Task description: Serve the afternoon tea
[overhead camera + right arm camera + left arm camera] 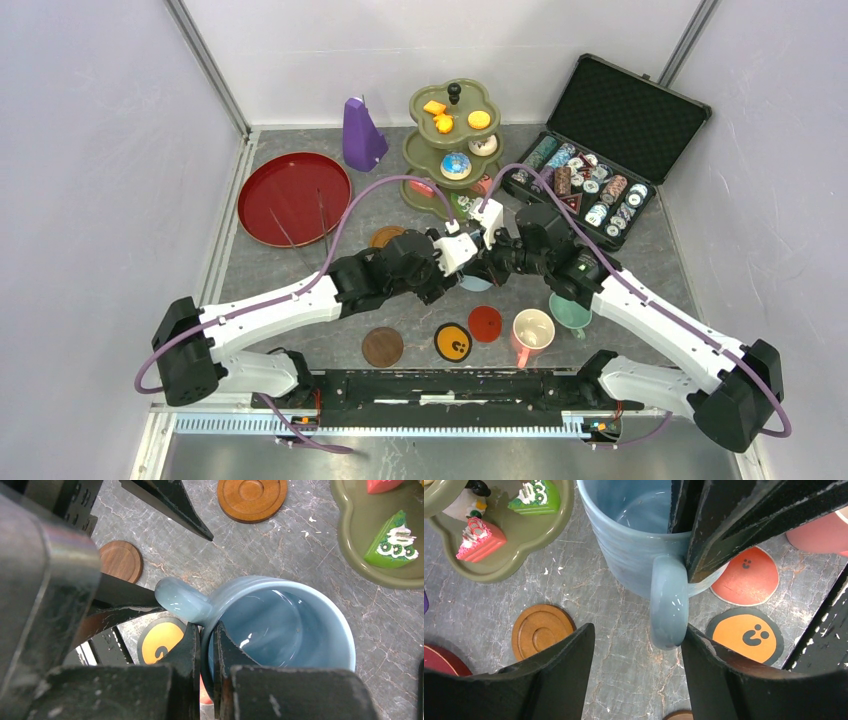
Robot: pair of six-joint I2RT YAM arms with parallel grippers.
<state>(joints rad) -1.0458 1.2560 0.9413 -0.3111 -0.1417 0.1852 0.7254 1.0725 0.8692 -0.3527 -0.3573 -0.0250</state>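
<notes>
Right wrist view: our right gripper (207,635) clamps the rim of the blue mug (285,625) beside its nine-o'clock handle (182,600), apparently steadying it, while our left gripper (638,634), fingers apart, straddles that handle.

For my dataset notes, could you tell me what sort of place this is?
Most likely a robot lab cell, not a tearoom: plain white walls enclose the grey table, two arms are bolted to a rail at its edge, and small cakes sit on a stand.

the mug (634,545) is pale blue, the stand (521,537) olive-green.
</notes>
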